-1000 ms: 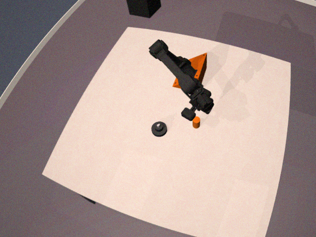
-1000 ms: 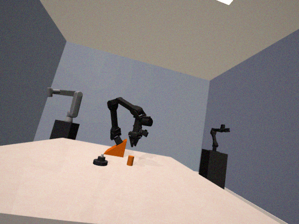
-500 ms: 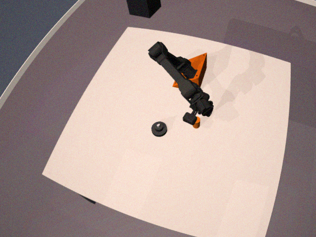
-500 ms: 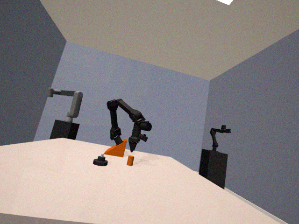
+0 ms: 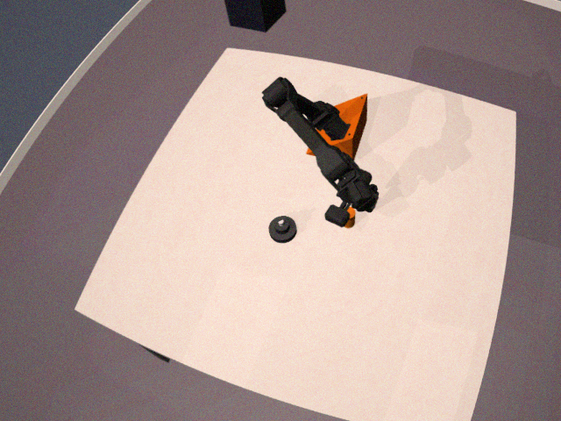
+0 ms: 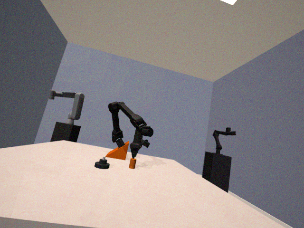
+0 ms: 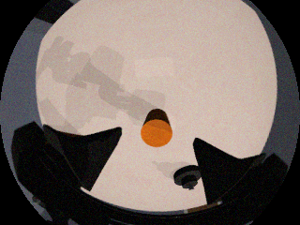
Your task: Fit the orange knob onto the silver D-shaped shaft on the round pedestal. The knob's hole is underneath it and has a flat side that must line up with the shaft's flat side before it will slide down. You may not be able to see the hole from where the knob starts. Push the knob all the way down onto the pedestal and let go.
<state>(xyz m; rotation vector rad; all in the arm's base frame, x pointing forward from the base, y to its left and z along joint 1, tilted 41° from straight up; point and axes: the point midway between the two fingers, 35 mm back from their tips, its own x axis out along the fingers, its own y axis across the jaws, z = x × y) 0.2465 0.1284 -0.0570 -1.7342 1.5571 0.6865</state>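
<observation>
The orange knob [image 5: 350,218] [image 6: 132,163] [image 7: 157,133] stands upright on the table, a plain cylinder; its hole is hidden underneath. My gripper [image 6: 133,157] [image 7: 157,137] is open and empty, pointing down just above the knob. In the wrist view the knob shows between the widely parted fingertips, touching neither. The black round pedestal [image 5: 282,235] [image 6: 101,166] [image 7: 183,177] stands to the left of the knob in the top and exterior views. Its silver shaft [image 5: 281,222] [image 6: 104,158] points up, bare; its flat side cannot be made out.
The arm rises from an orange wedge-shaped base [image 5: 358,122] [image 6: 120,154], behind the knob and pedestal in the exterior view. Two other arms on dark stands [image 6: 64,132] [image 6: 215,169] are in the background, beyond the table [image 5: 272,317] [image 6: 122,196].
</observation>
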